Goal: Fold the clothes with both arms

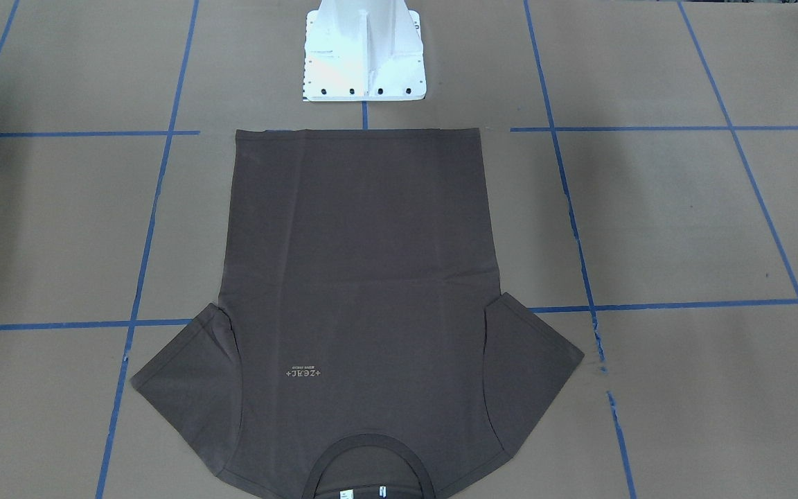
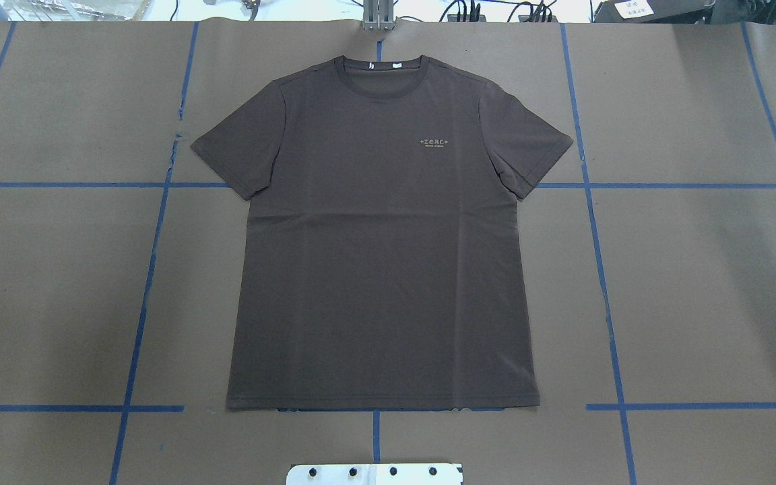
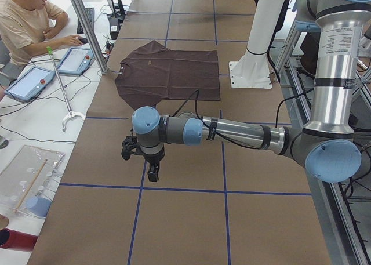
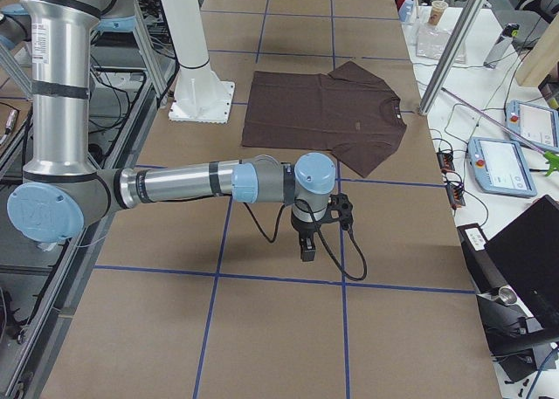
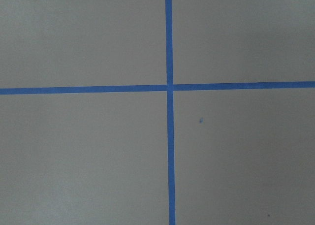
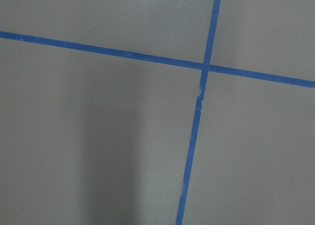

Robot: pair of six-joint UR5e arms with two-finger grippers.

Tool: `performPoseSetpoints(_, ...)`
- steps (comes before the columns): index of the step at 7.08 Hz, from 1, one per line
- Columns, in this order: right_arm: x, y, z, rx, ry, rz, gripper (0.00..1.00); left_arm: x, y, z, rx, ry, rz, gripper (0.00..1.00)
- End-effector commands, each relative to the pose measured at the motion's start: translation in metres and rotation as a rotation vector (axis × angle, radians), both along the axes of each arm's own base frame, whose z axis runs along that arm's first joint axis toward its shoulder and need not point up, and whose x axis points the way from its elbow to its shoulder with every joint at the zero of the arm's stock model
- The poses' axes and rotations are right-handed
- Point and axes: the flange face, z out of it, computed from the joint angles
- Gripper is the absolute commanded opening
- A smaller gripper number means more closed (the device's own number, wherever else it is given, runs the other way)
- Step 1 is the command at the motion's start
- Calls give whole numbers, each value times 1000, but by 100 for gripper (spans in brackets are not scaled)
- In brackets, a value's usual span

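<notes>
Left hand [image 3: 152, 173] at the end of the left arm [image 3: 237, 131], seen only from the side, pointed straight down above bare desk [image 2: 698, 303] near a crossing of blue tape lines [image 5: 169, 87]; open or closed: cannot tell from that angle. Right hand [image 4: 307, 246] likewise pointed down over bare brown paper, well apart from the cloth; state again impossible to tell. Through both wrist cameras, only tape crossings on brown paper. Further out, T-shirt [image 2: 381, 256] spread flat and face up at the middle of the desk, hem toward the white base pedestal [image 1: 363, 55], collar [image 2: 382, 74] toward the far edge, both short sleeves laid out to the sides. On the chest, a small pale logo [image 2: 436, 142] reading roughly "+ZEAL+", with a smaller line beneath too fine to read. Inside the neck, white labels [image 2: 396, 65], print illegible. On the left arm's upright tube, a printed sticker [image 3: 335, 44], also too small to read. Past the desk's edge in the left side view, a seated person [image 3: 26, 21] beside two tablet-like control panels [image 3: 29, 82].
</notes>
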Motion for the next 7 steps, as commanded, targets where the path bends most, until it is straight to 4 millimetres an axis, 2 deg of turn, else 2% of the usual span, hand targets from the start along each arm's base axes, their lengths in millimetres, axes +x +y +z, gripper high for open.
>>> performPoseSetpoints(1,0,0,0,-8,-5,8,100,1,-1,-4,13,0,0,100)
performPoseSetpoints(2,-3,-2,3,-11,-5,2,100,2,-1,-10,25,3,2,100)
performPoseSetpoints(3,-8,-4,-3,21,-40,-6,100,2,-2,-14,40,4,3,100)
performPoseSetpoints(4,-46,-9,-17,99,-114,-77,100,3,-4,-17,60,4,3,100)
performPoseSetpoints(5,-76,-36,-33,95,-133,-41,100,6,-7,-10,86,7,6,100)
performPoseSetpoints(6,-117,-64,-47,66,-150,-12,100,10,-13,-17,66,32,-36,100)
performPoseSetpoints(7,-149,-104,-57,65,-168,2,100,10,-14,-23,87,30,-38,100)
